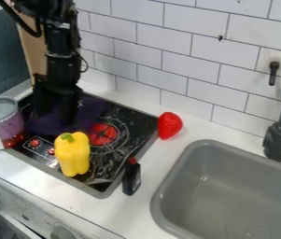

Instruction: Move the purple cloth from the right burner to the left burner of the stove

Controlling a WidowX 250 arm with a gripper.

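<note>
And here's the tool (56, 116), wide, its 2 fingers apart right at the dark purple cloth (93, 109) lying on the black stove top (114, 163); touching or not, I can't tell. Nearer us, 1 yellow pepper (73, 156). Over left, 1 metal can (0, 119). Right of the stove on the white tabletop (130, 205), 1 red toy (169, 125), then the grey sink (230, 186).
</note>
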